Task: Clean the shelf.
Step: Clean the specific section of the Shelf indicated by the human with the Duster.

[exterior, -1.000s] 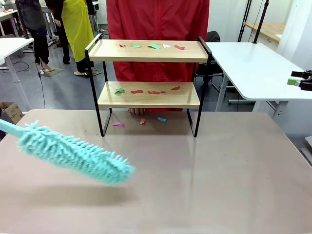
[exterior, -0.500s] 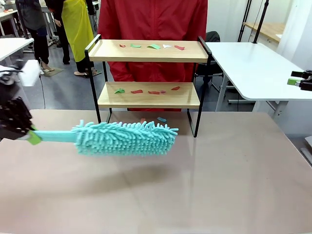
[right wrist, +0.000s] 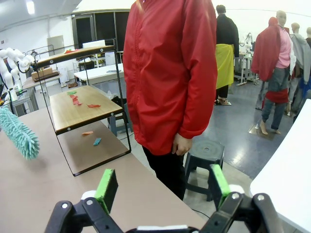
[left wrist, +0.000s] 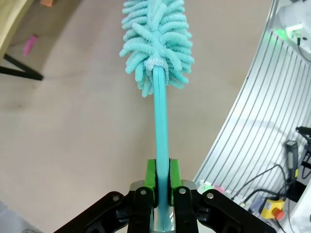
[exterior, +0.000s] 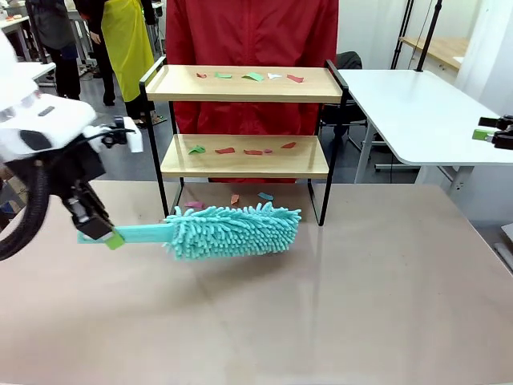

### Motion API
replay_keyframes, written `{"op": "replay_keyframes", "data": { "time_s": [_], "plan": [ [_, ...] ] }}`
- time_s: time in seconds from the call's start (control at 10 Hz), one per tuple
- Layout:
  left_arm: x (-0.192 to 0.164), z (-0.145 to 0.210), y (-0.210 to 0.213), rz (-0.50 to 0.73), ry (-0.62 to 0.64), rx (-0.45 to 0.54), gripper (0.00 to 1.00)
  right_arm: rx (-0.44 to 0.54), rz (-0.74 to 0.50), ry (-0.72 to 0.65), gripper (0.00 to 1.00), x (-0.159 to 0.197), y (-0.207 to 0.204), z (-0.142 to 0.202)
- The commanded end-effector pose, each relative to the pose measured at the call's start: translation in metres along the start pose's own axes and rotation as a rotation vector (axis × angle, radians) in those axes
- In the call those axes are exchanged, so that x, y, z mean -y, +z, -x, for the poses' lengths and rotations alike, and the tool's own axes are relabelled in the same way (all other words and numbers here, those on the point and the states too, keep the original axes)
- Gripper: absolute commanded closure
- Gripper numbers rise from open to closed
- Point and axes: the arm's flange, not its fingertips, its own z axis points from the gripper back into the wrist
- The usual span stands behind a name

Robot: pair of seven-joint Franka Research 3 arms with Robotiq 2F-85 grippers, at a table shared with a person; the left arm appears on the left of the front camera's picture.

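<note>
The shelf (exterior: 244,83) stands at the table's far middle, with several coloured paper scraps (exterior: 253,76) on its top board, more on its lower board (exterior: 240,164) and on the table beneath. My left gripper (exterior: 100,233) is shut on the handle of a teal fluffy duster (exterior: 232,230), held level just in front of the shelf's legs. In the left wrist view the green pads (left wrist: 151,180) clamp the duster's handle (left wrist: 161,121). My right gripper (right wrist: 163,187) stands open and holds nothing, off the table's right edge (exterior: 495,135); from there the shelf (right wrist: 73,109) shows at the left.
A person in a red jacket (exterior: 252,36) (right wrist: 170,73) stands right behind the shelf, close to my right gripper. A white table (exterior: 417,112) stands at the right. A pink scrap (left wrist: 30,44) lies by a shelf foot. Bare brown tabletop (exterior: 321,305) spreads in front.
My left arm has swung in from the left. The duster turned from a tilted pose at the near left to level and moved right, close to the shelf's foot.
</note>
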Motion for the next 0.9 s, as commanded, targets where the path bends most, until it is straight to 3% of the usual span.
{"op": "replay_keyframes", "data": {
  "time_s": [0.0,0.2,0.3,0.4,0.8],
  "plan": [
    [-0.018,-0.013,0.005,0.059,-0.068,-0.001,0.87,0.001,0.000,0.002,0.00,-0.001,-0.001,-0.002],
    [0.000,0.000,0.000,0.000,0.000,0.000,0.87,0.001,0.000,0.002,0.00,-0.001,-0.001,-0.002],
    [-0.007,-0.011,-0.007,0.031,-0.012,-0.012,0.87,0.001,0.000,0.002,0.00,-0.001,-0.001,-0.002],
    [0.008,-0.037,-0.015,-0.032,0.009,-0.007,0.87,0.001,0.000,0.002,0.00,-0.001,-0.001,-0.002],
    [0.019,-0.078,-0.054,-0.011,0.244,0.068,0.87,0.001,0.000,0.002,0.00,-0.001,-0.001,-0.002]
  ]
}}
